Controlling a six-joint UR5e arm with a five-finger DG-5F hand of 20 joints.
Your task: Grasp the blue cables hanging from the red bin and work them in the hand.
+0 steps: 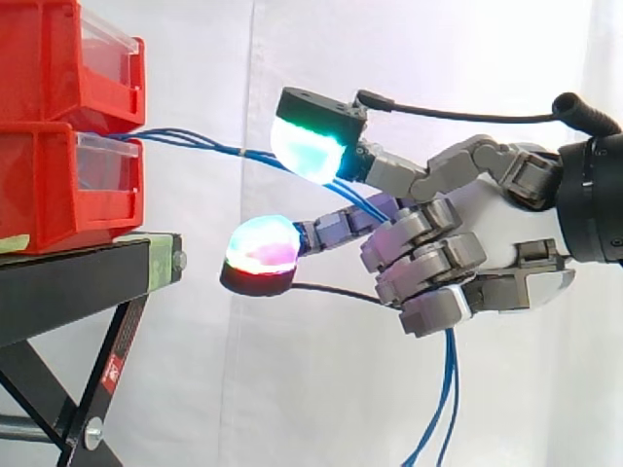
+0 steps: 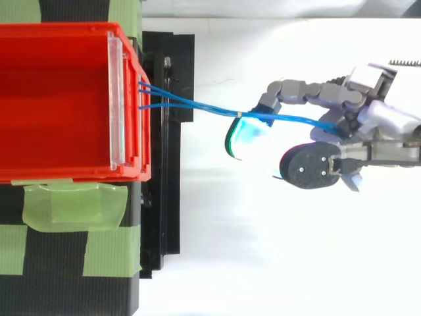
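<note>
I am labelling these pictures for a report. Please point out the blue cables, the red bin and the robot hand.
blue cables [image 2: 223, 112]: top view, taut stretch.
red bin [image 1: 39, 190]: side view, lower bin's side wall.
robot hand [image 1: 492, 219]: side view, palm.

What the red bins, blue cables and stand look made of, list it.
Red bins: likely moulded plastic, smooth, slightly glossy. Blue cables: thin flexible strands, probably plastic-insulated wire, bending through the hand. Stand: looks like black-painted metal, with a bolt showing.
</note>
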